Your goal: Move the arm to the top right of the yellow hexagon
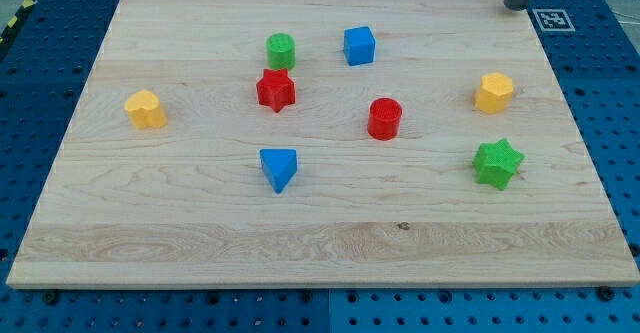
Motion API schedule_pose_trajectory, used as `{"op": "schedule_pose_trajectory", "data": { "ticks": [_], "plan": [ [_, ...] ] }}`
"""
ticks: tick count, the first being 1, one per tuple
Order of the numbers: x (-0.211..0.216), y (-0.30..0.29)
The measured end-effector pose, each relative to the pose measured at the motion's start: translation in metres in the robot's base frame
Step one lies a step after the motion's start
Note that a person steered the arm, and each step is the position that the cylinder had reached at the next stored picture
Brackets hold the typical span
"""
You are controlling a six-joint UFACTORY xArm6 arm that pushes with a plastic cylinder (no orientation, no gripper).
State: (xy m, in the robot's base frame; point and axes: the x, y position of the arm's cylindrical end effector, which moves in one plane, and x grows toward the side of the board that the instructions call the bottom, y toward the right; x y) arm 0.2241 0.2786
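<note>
The yellow hexagon sits near the right side of the wooden board. My tip shows at the view's top right, at the board's top edge. It is above the hexagon and slightly to its right, well apart from it. Only the lower end of the dark rod is in the frame. It touches no block.
A green star lies below the hexagon. A red cylinder, blue cube, green cylinder, red star and blue triangle are mid-board. Another yellow block is at the left. A fiducial marker lies beside the tip.
</note>
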Motion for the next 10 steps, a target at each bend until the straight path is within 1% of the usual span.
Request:
{"op": "schedule_pose_trajectory", "data": {
  "ticks": [1,2,4,6,7,10],
  "plan": [
    [0.01,0.001],
    [0.031,0.007],
    [0.037,0.007],
    [0.074,0.007],
    [0.084,0.007],
    [0.095,0.017]
  ]
}}
